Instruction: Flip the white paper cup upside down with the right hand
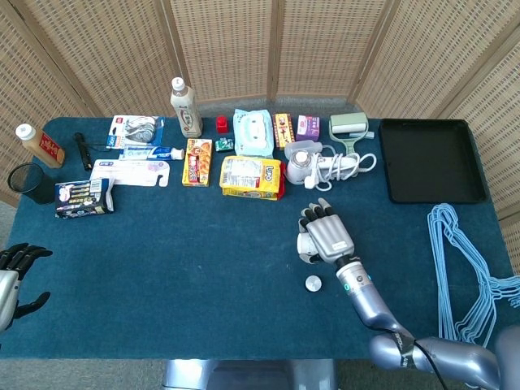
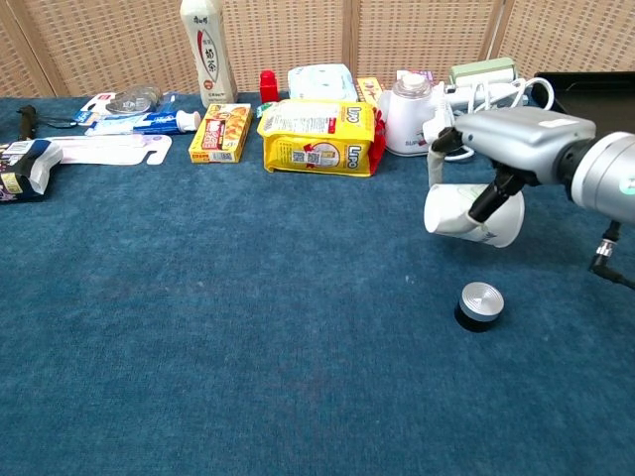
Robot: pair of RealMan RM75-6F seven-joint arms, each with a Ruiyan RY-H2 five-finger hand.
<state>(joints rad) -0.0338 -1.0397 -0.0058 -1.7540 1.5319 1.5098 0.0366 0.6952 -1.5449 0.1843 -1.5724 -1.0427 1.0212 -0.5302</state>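
The white paper cup [image 2: 459, 214] hangs on its side above the blue cloth, mouth toward the right, gripped by my right hand [image 2: 516, 144]. From the head camera the right hand [image 1: 327, 235] covers most of the cup [image 1: 305, 244], near the table's middle right. My left hand [image 1: 15, 270] hovers off the table's left front corner, fingers spread, holding nothing.
A small round metal-topped lid [image 2: 479, 303] lies just in front of the cup. Behind stand a yellow snack bag [image 2: 319, 136], a white appliance with a coiled cord [image 2: 412, 124] and a tall bottle [image 2: 206, 52]. A black tray [image 1: 431, 159] and blue hangers [image 1: 463, 270] lie to the right.
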